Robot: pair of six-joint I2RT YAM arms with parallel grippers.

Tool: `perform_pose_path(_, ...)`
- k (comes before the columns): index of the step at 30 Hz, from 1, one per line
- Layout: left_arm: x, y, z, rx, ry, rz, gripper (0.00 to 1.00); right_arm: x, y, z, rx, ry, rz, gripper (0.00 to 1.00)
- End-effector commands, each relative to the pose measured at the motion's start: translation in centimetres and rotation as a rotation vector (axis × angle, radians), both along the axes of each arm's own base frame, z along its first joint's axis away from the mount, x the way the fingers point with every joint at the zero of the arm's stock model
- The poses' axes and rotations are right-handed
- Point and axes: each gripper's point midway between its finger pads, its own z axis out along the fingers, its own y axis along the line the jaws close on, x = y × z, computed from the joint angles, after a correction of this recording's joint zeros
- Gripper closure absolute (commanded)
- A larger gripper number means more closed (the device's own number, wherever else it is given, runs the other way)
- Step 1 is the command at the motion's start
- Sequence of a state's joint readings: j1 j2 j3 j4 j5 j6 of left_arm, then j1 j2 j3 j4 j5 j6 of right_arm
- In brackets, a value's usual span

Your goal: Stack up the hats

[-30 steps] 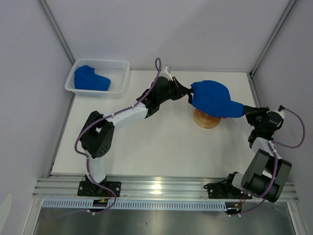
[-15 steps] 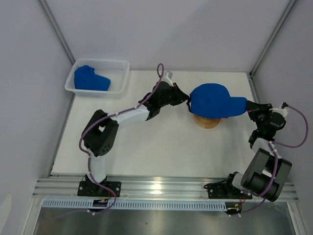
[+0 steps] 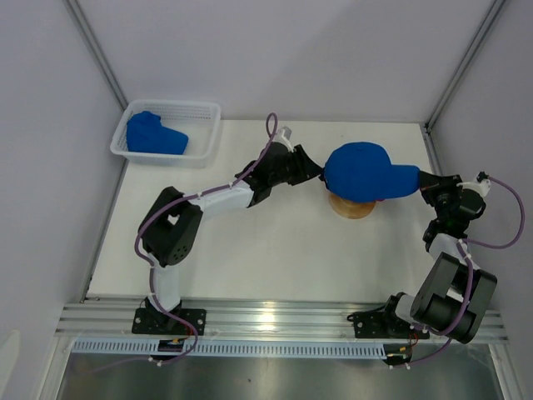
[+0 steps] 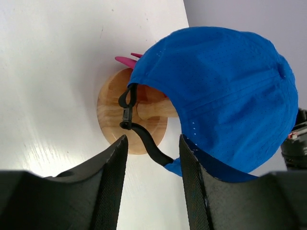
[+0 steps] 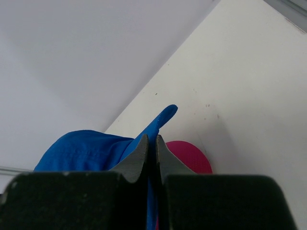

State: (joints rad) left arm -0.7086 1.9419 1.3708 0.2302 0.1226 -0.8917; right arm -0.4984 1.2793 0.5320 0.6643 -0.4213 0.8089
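Top external, blue cap (image 3: 360,169) on stand (image 3: 351,207), brim (image 3: 403,177) pinched by right end effector (image 3: 425,185)

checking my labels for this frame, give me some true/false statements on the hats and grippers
1. The right gripper pinches the blue cap by its brim. True.
2. The left gripper is clamped on the cap's strap. False: its fingers stand apart, the strap loose between them.
3. A pink hat shows under the blue cap on the wooden stand. True.
4. The basket holds a pink hat. False: it holds a second blue cap.
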Motion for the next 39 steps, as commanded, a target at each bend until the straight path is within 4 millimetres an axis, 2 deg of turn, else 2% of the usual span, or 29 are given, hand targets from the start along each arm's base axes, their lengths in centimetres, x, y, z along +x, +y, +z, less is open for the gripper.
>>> perform_pose_path(1,0.3,0.6,-1.5,-0.021,0.06,0.077,0.51,0.4,0.4,0.2,-0.057,0.003,0.026,1.0)
perform_pose_path(3,0.7,0.4,-1.3,-0.046,0.062,0.087,0.52,0.5,0.4,0.0,-0.053,0.007,0.028,1.0)
perform_pose_path(5,0.7,-0.1,-2.0,-0.037,0.077,0.071,0.53,0.6,0.4,0.1,-0.051,0.004,0.03,1.0)
perform_pose_path(10,1.3,-1.9,-0.9,-0.061,0.077,0.055,0.54,0.8,0.4,0.2,-0.05,0.003,0.033,1.0)
perform_pose_path(11,1.4,-2.0,-1.8,-0.047,0.089,0.058,0.54,0.8,0.5,0.3,-0.052,0.003,0.033,1.0)
perform_pose_path(13,1.7,-2.7,-1.4,-0.058,0.092,0.054,0.54,0.9,0.6,0.4,-0.053,0.001,0.036,1.0)
perform_pose_path(19,1.6,-4.2,-2.4,-0.066,0.118,0.033,0.56,1.2,0.9,0.2,-0.068,0.012,0.044,1.0)
perform_pose_path(21,1.5,-4.6,-2.2,-0.065,0.114,0.026,0.59,1.1,0.9,0.1,-0.069,0.015,0.042,1.0)
perform_pose_path(22,1.5,-4.7,-2.0,-0.065,0.112,0.025,0.62,1.1,0.8,0.1,-0.068,0.014,0.04,1.0)
perform_pose_path(25,1.1,-4.4,-2.0,-0.049,0.11,0.024,0.82,1.1,0.8,-0.1,-0.067,0.018,0.037,1.0)
perform_pose_path(26,1.1,-4.2,-1.7,-0.048,0.102,0.03,0.98,1.1,0.8,-0.1,-0.068,0.018,0.036,1.0)
perform_pose_path(27,0.7,-3.8,-2.3,-0.037,0.102,0.032,0.99,1.0,0.7,0.0,-0.071,0.016,0.031,1.0)
perform_pose_path(28,0.5,-3.5,-1.1,-0.045,0.08,0.031,0.99,1.0,0.7,0.1,-0.071,0.016,0.03,1.0)
perform_pose_path(30,0.3,-2.7,-0.6,-0.018,0.042,0.032,0.99,0.9,0.7,0.0,-0.071,0.018,0.027,1.0)
perform_pose_path(31,0.0,-2.2,0.7,-0.021,0.016,0.035,0.99,0.8,0.7,0.1,-0.073,0.014,0.025,1.0)
perform_pose_path(34,-0.4,-1.2,1.9,0.005,-0.05,0.027,0.99,0.5,0.6,-0.1,-0.068,0.011,0.007,1.0)
perform_pose_path(36,-0.8,-0.8,3.9,-0.019,-0.089,0.026,0.99,0.2,0.5,-0.6,-0.055,0.009,-0.014,1.0)
perform_pose_path(39,-1.2,-0.5,5.8,-0.049,-0.131,0.026,0.99,-0.1,0.2,0.1,-0.06,-0.014,-0.038,1.0)
